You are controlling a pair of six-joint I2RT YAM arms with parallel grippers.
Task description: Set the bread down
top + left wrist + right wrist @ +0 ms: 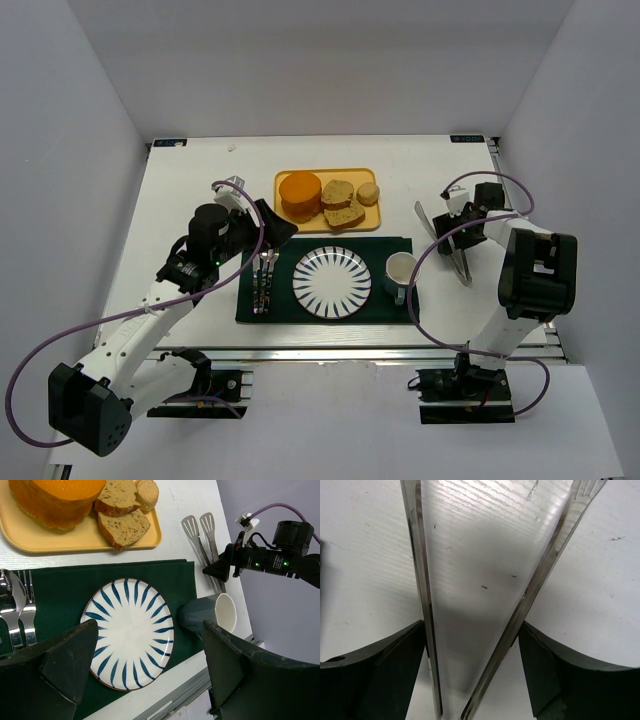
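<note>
- Bread (326, 199): on yellow tray (289, 221), behind striped plate (332, 282) on green mat (390, 310).
- Left pincer (268, 228): spread, empty, above cutlery (264, 280).
- Right pincer (452, 238): straddles metal tongs (448, 245); grip unclear.
- White surface (180, 200), grey walls.

The top external view looks steeply down from behind the arm bases, taking in the whole surface (200, 190). The left wrist view looks past the left claw (150, 667), from a moderate height, onto the plate (127, 630) ahead of it, which the overhead view shares. The right wrist view sits very close, the tongs (480, 595) filling the gap between the right claw's (472, 672) fingers.
</note>
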